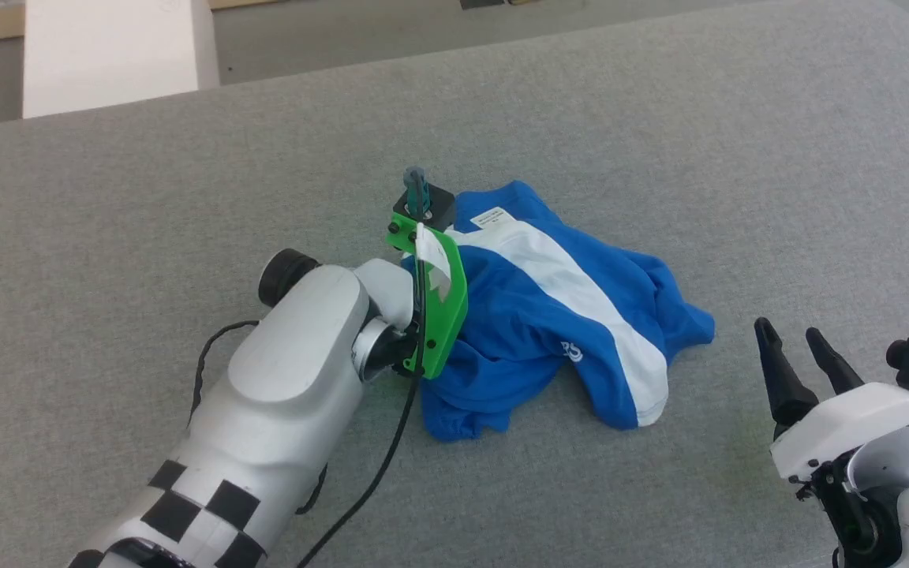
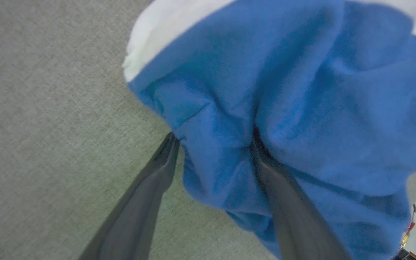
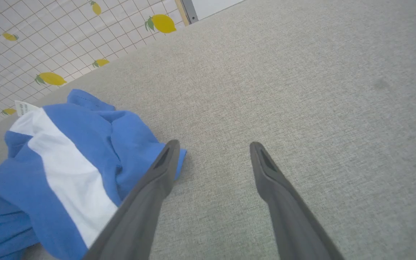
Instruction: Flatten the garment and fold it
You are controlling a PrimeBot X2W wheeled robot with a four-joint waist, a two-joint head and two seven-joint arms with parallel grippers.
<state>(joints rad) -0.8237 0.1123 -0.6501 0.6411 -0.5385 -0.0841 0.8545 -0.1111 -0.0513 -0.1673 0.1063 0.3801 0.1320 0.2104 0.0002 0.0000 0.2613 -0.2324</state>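
Garment (image 1: 519,335): crumpled heap, laid on the bench (image 1: 660,118). Left claw (image 2: 213,133): spread astride a blue fold, nothing gripped. Right claw (image 1: 787,328): spread, empty, near the heap. Risk: several layers may be pinched together, so flattening is hindered.

Bright blue garment (image 1: 525,339), a broad white stripe (image 1: 581,292) slashing across it, small white tag (image 1: 491,217) up top. Grey woven bench (image 1: 738,158) all round. Left tool (image 2: 213,133) dark grey, right tool (image 1: 787,330) near black (same dark family, really). Vivid green bracket (image 1: 445,315), black-and-white checks on the left forearm (image 1: 194,505). Yellow lemons on a white gridded cloth (image 3: 49,43).
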